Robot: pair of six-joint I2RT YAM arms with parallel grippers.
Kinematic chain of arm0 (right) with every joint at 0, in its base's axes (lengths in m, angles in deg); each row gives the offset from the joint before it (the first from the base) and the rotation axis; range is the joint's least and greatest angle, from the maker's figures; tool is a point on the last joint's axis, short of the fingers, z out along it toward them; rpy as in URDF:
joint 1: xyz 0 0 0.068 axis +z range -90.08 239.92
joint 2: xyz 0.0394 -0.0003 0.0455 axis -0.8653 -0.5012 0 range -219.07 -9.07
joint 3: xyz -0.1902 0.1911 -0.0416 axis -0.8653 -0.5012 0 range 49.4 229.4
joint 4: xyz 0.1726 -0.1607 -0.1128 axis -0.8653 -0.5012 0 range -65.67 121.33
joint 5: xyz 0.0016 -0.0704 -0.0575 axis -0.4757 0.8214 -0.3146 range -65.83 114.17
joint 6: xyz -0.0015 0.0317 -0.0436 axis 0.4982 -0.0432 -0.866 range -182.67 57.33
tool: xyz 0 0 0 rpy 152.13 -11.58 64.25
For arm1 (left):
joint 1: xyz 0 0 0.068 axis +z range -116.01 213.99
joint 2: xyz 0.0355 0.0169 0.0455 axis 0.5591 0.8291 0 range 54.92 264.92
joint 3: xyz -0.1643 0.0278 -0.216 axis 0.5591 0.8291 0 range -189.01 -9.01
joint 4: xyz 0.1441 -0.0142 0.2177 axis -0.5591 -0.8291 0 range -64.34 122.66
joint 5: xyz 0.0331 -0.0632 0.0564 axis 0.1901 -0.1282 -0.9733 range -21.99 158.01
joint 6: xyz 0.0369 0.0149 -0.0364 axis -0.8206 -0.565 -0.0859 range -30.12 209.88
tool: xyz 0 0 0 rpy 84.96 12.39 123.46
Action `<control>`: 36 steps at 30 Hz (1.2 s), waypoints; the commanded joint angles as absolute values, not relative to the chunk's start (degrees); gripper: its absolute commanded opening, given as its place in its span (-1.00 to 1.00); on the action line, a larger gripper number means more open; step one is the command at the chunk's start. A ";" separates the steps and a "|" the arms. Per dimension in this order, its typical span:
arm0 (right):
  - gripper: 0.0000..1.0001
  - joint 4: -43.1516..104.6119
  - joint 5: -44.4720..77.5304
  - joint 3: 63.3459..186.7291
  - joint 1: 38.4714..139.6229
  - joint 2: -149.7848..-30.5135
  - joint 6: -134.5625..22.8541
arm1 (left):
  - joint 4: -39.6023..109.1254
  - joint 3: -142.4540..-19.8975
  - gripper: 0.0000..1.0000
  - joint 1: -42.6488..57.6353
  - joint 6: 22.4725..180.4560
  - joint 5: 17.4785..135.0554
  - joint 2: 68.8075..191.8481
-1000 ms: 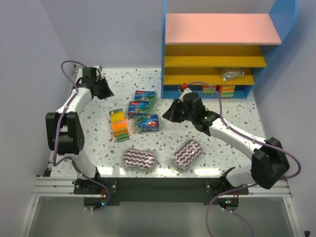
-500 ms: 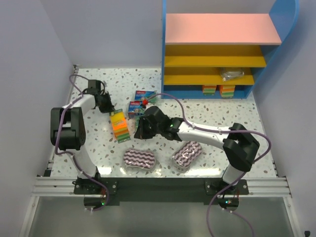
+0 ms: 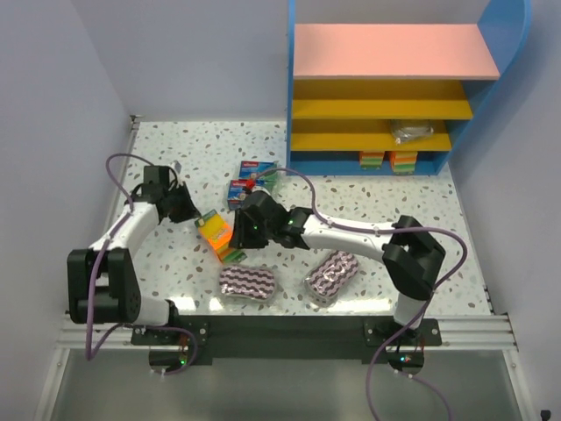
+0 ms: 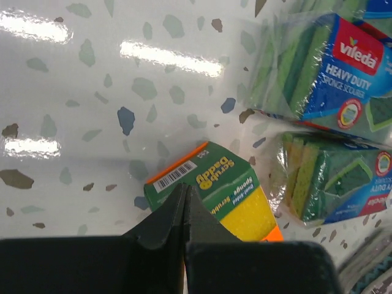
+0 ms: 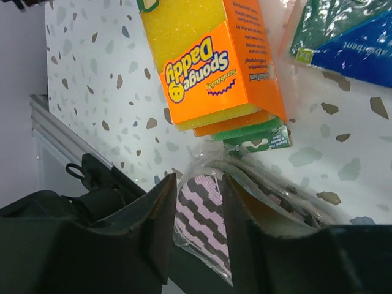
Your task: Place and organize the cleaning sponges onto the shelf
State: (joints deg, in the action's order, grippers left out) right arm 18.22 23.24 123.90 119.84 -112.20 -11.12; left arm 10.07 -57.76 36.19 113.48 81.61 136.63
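An orange-yellow-green sponge pack (image 3: 216,233) lies on the table left of centre. My left gripper (image 3: 188,210) is shut, its tips (image 4: 185,187) over the pack's green label end (image 4: 211,184). My right gripper (image 3: 244,231) hangs open just right of that pack (image 5: 208,67). Between its fingers (image 5: 160,214) a purple-white striped pad (image 5: 205,214) shows on the table beyond. A second striped pad (image 3: 331,274) lies to the right of the first (image 3: 248,282). Two green-blue packs (image 3: 257,171) (image 3: 237,191) lie behind. The shelf (image 3: 386,88) stands at the back right.
The lower shelf board holds a silvery pack (image 3: 412,132); two sponge packs (image 3: 372,160) (image 3: 403,160) sit at the bottom. The table's near rail (image 3: 289,329) runs just past the striped pads. Walls close off the left and back.
My right arm swung left from the shelf front to the orange pack, covering a blue pack, and its jaws parted. My left arm came nearer, toward the same pack, still shut.
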 commanded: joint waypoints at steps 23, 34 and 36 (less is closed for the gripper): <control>0.12 21.75 41.92 127.10 125.49 -118.31 12.73 | 6.20 -49.70 -1.00 36.54 115.11 82.33 124.97; -0.18 19.90 41.48 131.67 125.40 -125.08 17.84 | 6.29 -49.61 -1.00 36.45 115.72 83.12 124.62; -0.41 20.16 42.88 131.67 125.40 -125.00 17.93 | 5.94 -49.96 -1.00 36.54 115.72 83.04 124.36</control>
